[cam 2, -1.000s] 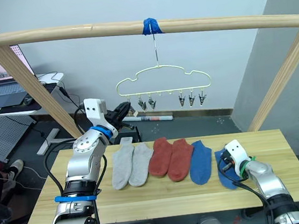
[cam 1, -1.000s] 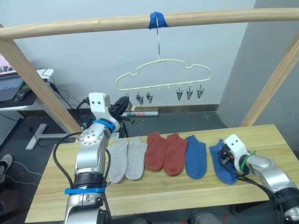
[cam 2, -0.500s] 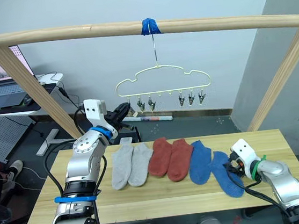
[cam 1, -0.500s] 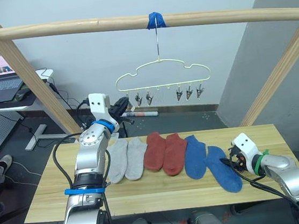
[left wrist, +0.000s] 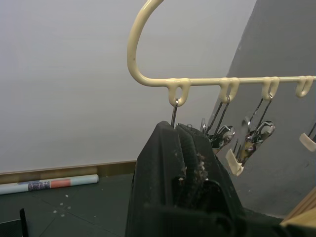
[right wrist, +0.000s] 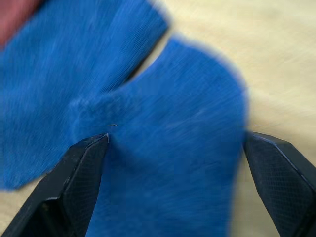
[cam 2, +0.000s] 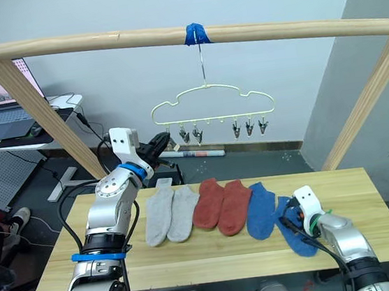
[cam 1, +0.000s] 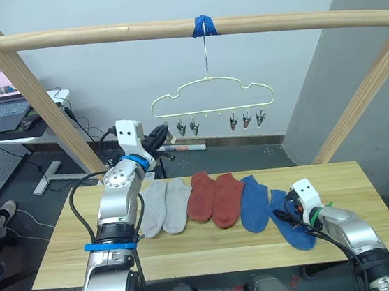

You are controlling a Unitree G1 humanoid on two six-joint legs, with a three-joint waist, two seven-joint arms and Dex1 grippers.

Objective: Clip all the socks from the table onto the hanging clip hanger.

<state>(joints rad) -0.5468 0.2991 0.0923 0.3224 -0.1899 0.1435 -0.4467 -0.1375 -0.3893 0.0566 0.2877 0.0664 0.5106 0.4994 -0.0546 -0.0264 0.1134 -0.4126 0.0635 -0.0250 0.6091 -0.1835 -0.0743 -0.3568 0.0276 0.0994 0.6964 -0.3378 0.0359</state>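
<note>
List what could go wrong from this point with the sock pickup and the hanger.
1. The right claw is open over the rightmost blue sock, whose edge overlaps the neighbouring blue sock; closing might pinch both.
2. The left claw is shut right at the end clip of the clip hanger, which hangs by one thin hook; a nudge could set it swinging.
3. Soft fabric lying flat on the table may slip out of a shallow grip.

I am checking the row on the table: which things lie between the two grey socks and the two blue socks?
The two red socks lie between the grey socks and the blue socks, as the left eye view shows.
</note>
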